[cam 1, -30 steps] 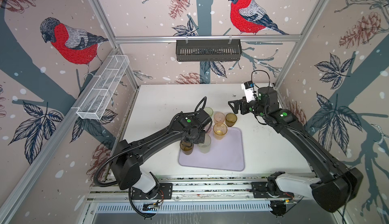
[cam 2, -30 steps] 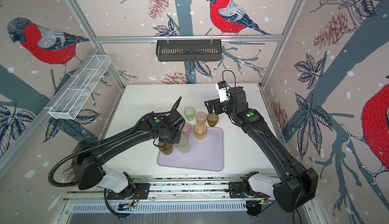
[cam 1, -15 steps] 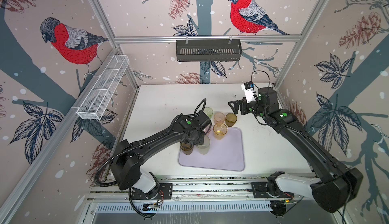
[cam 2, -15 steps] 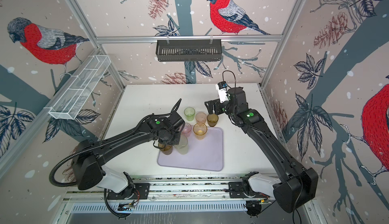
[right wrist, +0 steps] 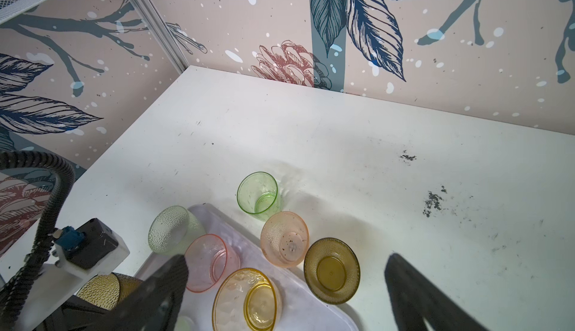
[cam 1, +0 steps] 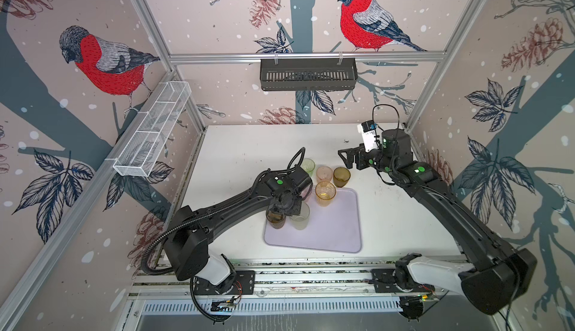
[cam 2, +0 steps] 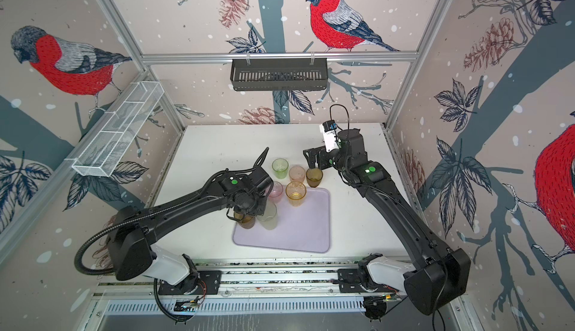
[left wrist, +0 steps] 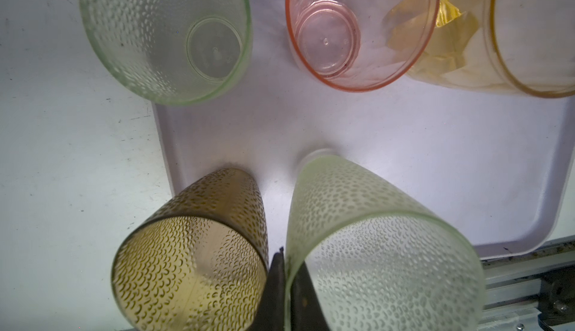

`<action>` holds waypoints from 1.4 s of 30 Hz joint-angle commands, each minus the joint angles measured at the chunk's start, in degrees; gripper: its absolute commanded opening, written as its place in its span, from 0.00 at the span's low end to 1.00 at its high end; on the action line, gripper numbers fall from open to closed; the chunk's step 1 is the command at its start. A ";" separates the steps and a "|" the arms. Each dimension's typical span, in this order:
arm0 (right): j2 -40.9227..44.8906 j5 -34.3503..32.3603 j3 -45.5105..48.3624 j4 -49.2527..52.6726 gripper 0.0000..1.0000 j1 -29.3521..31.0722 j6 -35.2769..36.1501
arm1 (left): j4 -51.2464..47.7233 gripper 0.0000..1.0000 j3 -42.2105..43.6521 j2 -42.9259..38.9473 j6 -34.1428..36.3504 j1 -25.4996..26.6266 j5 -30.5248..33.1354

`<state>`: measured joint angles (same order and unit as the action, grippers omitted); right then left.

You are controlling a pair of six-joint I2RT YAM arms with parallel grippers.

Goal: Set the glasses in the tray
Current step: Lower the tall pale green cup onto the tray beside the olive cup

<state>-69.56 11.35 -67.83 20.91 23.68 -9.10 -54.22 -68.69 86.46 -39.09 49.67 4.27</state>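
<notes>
My left gripper [left wrist: 287, 270] is shut on the rim of a tall pale green glass [left wrist: 373, 251] [cam 1: 300, 217], one finger inside and one outside. This glass is over the lilac tray [cam 1: 329, 233] [left wrist: 404, 158], beside a tall brown glass [left wrist: 193, 251] [cam 1: 275, 219]. An amber glass [cam 1: 325, 192] and a pink glass [right wrist: 208, 262] also stand in the tray. On the table behind the tray are a bright green glass [cam 1: 308, 166], a peach glass [cam 1: 323, 174] and a short brown glass [cam 1: 341, 176]. Another pale dotted glass [left wrist: 165, 34] stands at the tray's corner. My right gripper [cam 1: 347, 158] [right wrist: 287, 259] hangs open above them.
A black slotted basket [cam 1: 308, 74] hangs on the back wall and a white wire mesh basket [cam 1: 152, 133] on the left wall. The white table [cam 1: 249, 146] reaches bare to the back wall. Metal rails [cam 1: 311, 279] run along the front edge.
</notes>
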 commanded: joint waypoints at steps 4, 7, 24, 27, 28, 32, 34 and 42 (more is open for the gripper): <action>0.09 0.16 -0.20 -1.04 1.00 -0.12 -0.65 | 1.39 0.00 0.65 0.12 -0.11 0.14 0.48; 0.06 0.16 -0.12 -1.04 1.00 -0.17 -0.74 | 1.43 0.00 0.83 0.12 -0.11 0.19 0.34; 0.05 0.16 -0.26 -1.31 1.00 -0.44 -0.75 | 1.39 0.00 1.53 0.20 0.32 0.20 0.22; 0.12 0.16 -0.19 -1.31 1.00 -0.49 -0.87 | 1.39 0.00 1.53 0.21 0.36 0.24 0.25; 0.06 0.25 -0.24 -1.31 1.00 -0.61 -0.87 | 1.39 0.00 1.52 0.21 0.42 0.21 0.23; 0.06 0.29 -0.16 -1.48 1.00 -0.72 -1.07 | 1.39 0.00 1.34 0.34 0.46 0.21 0.22; 0.09 0.34 -0.19 -1.48 1.00 -0.73 -1.07 | 1.39 0.00 1.25 0.51 0.45 0.23 0.22; 0.12 0.49 -0.11 -1.57 1.00 -0.88 -1.17 | 0.91 0.01 1.17 0.29 0.55 0.25 0.10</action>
<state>-69.56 11.40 -67.83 20.80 22.85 -10.31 -53.06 -67.33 86.72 -38.87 49.71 4.27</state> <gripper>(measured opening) 0.996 0.067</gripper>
